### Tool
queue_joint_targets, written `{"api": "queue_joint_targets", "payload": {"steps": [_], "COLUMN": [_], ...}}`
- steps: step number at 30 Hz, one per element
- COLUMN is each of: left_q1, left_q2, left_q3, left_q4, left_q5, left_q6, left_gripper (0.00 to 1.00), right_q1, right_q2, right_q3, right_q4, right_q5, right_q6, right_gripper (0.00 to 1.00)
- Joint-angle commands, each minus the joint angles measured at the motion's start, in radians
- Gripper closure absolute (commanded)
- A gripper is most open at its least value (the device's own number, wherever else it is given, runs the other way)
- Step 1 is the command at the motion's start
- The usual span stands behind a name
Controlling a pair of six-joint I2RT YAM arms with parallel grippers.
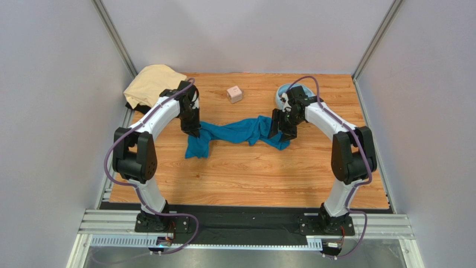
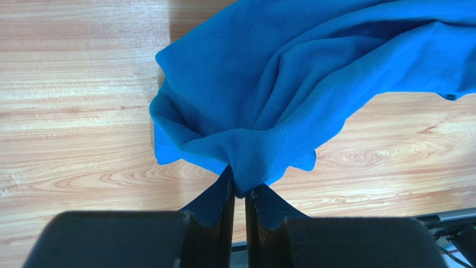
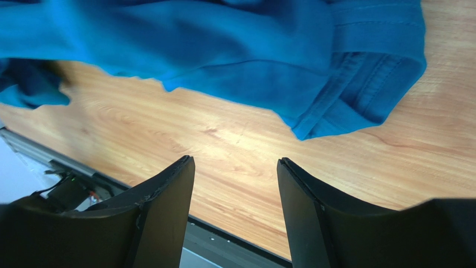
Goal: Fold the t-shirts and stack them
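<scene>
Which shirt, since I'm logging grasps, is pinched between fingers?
The blue shirt mid-table, its bunched edge pinched by the left fingers; the tan shirt lies untouched in the far-left corner.

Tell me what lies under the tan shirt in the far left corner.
A dark strip peeks out beneath the tan shirt at its near edge, possibly black cloth; the rest is covered.

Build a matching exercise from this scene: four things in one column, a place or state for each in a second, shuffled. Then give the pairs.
1. left gripper
2. right gripper
3. tan t-shirt
4. pink cube

A. alone, far middle of the table
B. open, nothing between the jaws
C. heaped at the far left corner
D. pinching the teal-blue t-shirt

Pairs: 1-D, 2-B, 3-C, 4-A
</scene>
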Motion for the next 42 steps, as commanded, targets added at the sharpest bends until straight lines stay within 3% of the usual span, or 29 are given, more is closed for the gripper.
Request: {"api": "queue_joint_targets", "payload": {"steps": [1, 12, 21, 22, 23, 24, 25, 28, 41, 42], "left_q1": [-0.003, -0.003, -0.003, -0.003, -0.003, -0.003, -0.003, -0.003, -0.003, -0.003], "left_q2": [-0.045, -0.068, -0.075, -0.075, -0.075, -0.079, -0.079, -0.086, -0.216, -0.223], "left_q3": [-0.006, -0.071, -0.083, -0.085, -0.088, -0.089, -0.092, -0.106, -0.105, -0.109], "left_q4": [-0.008, -0.007, -0.002, -0.004, -0.001, -0.002, -0.001, 0.005, 0.013, 0.013], "left_q5": [-0.005, -0.018, -0.025, -0.024, -0.025, -0.019, -0.016, -0.008, -0.05, -0.057], "left_q6": [0.007, 0.015, 0.022, 0.021, 0.021, 0.019, 0.018, 0.016, 0.021, 0.025], "left_gripper": [0.84, 0.85, 0.85, 0.85, 0.86, 0.86, 0.86, 0.86, 0.83, 0.77], "right_q1": [-0.004, -0.004, 0.001, 0.001, 0.002, 0.005, 0.007, 0.01, 0.015, 0.015], "right_q2": [0.051, 0.165, 0.245, 0.246, 0.249, 0.246, 0.236, 0.205, -0.157, -0.178], "right_q3": [0.02, 0.119, 0.178, 0.183, 0.188, 0.188, 0.188, 0.178, 0.21, 0.224], "right_q4": [-0.016, -0.033, -0.021, -0.021, -0.021, -0.021, -0.023, -0.027, -0.104, -0.108], "right_q5": [0.074, 0.143, 0.125, 0.123, 0.116, 0.114, 0.111, 0.111, 0.071, 0.068], "right_q6": [-0.028, -0.06, -0.031, -0.028, -0.026, -0.025, -0.025, -0.026, -0.026, -0.023], "right_gripper": [0.38, 0.35, 0.41, 0.43, 0.56, 0.62, 0.77, 1.0, 1.0, 1.0]}}
